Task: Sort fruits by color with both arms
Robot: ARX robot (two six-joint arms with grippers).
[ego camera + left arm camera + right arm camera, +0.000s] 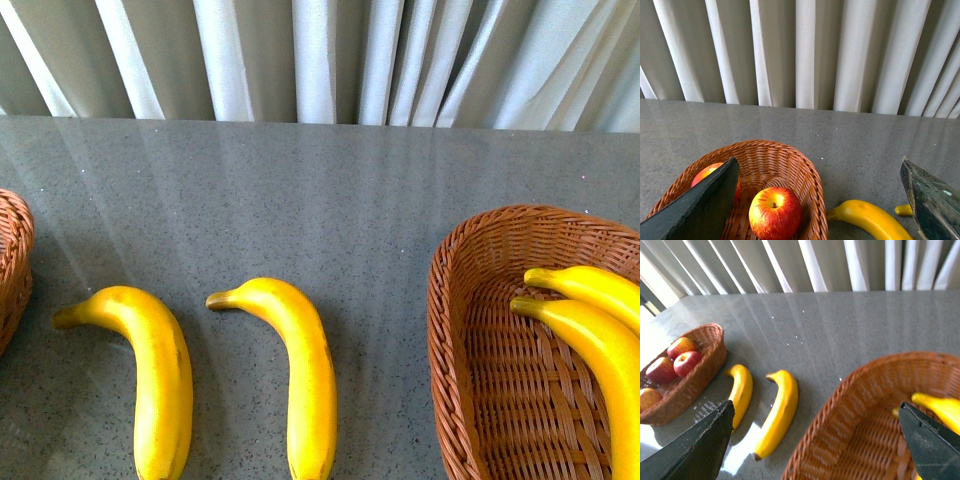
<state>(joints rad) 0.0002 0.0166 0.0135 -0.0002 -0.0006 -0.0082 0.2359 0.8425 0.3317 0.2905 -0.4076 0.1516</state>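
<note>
Two yellow bananas lie loose on the grey table in the front view, one to the left (150, 370) and one nearer the middle (295, 370). Two more bananas (600, 330) lie in the right wicker basket (460, 330). Neither arm shows in the front view. My left gripper (822, 210) is open and empty above the left basket's (805, 175) edge; red apples (774, 212) lie inside, a banana (867, 220) beside it. My right gripper (815, 445) is open and empty over the right basket (850, 410); both loose bananas (780, 410) and the apples (675, 360) show there.
The left basket's edge (12, 250) shows at the far left of the front view. Pale curtains (320, 60) hang behind the table's far edge. Bare grey tabletop (300, 190) stretches between the baskets and beyond the bananas.
</note>
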